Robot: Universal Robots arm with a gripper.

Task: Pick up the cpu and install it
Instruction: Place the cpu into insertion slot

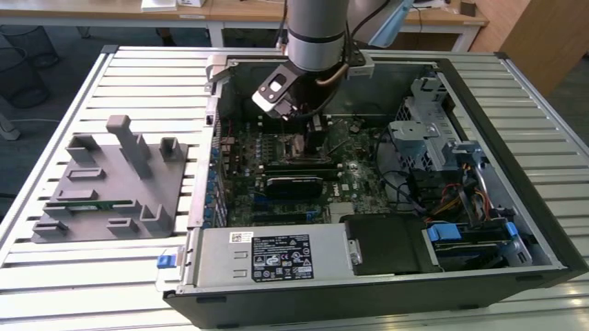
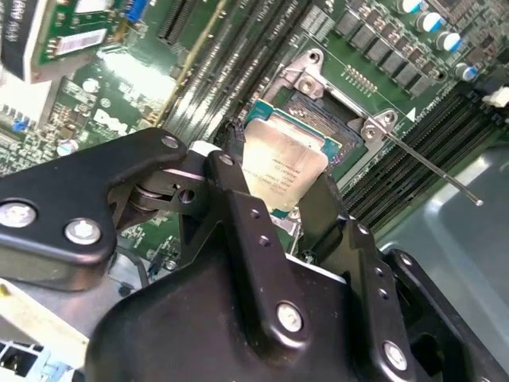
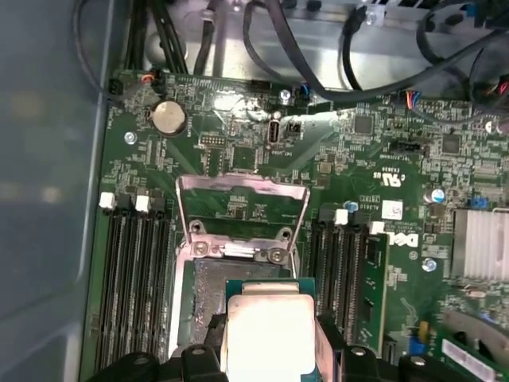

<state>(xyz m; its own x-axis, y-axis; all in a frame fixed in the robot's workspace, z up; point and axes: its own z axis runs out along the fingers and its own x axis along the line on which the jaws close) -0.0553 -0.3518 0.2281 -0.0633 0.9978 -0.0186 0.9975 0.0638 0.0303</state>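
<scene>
— Slatted metal bench [image 1: 92,289] carries one open computer case [image 1: 368,296]. At the exterior view's left sits one grey holder block [image 1: 110,179] with one green memory stick [image 1: 87,205] lying in it. And the arm [image 1: 318,34]?

— It reaches down into the case, over the motherboard [image 3: 358,159]. The gripper [image 2: 274,187] is drawn in narrow on the cpu [image 2: 282,163], with two black fingers [image 2: 238,207] on opposite edges.

— Where exactly is the cpu?

— Over the one open socket [image 3: 208,290], silver top up. The load plate [image 3: 238,208] stands raised and a single thin lever rod [image 2: 429,163] is swung out to the side. Whether the chip touches the socket yet, I cannot tell.

— What is hidden?

— In the first wrist view the frame cuts off the cpu's near edge, and the fingers cover two of its sides. In the second wrist view the gripper's black body hides part of the socket. In the exterior view the arm's wrist stands in front of the socket area.
</scene>
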